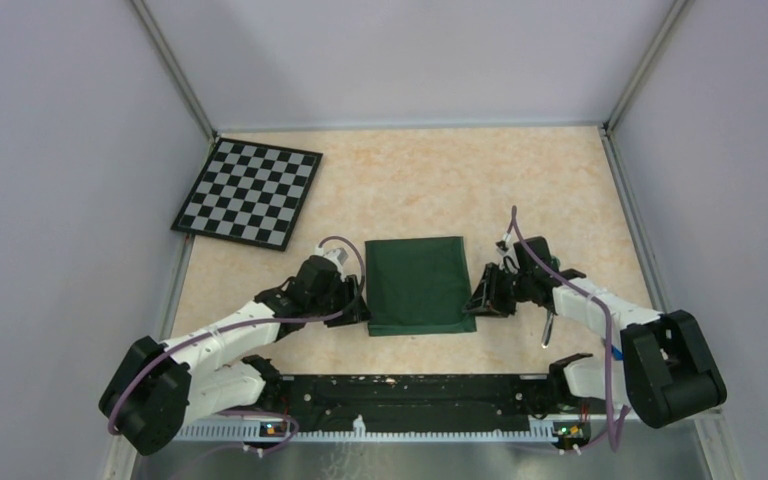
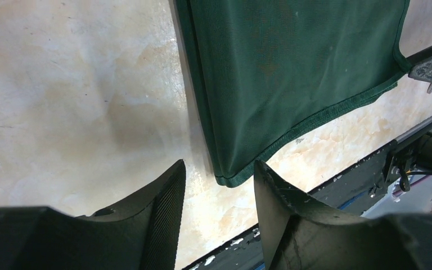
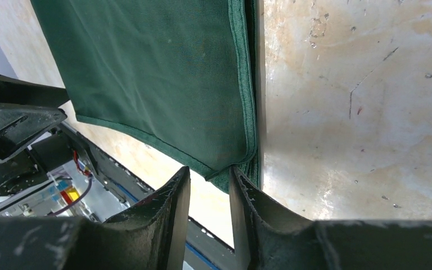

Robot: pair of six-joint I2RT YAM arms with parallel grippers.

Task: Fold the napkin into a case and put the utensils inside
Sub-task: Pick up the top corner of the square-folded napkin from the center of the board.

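Observation:
The dark green napkin (image 1: 418,285) lies flat on the table between the arms, folded in layers; it also shows in the left wrist view (image 2: 292,73) and in the right wrist view (image 3: 157,79). My left gripper (image 1: 362,308) is open, and the napkin's near-left corner (image 2: 230,179) sits just ahead of its fingertips. My right gripper (image 1: 477,303) is open with a narrower gap, and the napkin's near-right corner (image 3: 228,179) touches the tip of one finger (image 3: 242,188). One slim silver utensil (image 1: 547,330) lies beside the right arm; the other utensils are hidden.
The black-and-white checkered board (image 1: 248,192) lies at the far left. The black base rail (image 1: 410,392) runs along the near edge just behind both grippers. A small blue object (image 1: 615,352) shows by the right arm's base. Walls enclose the table on three sides.

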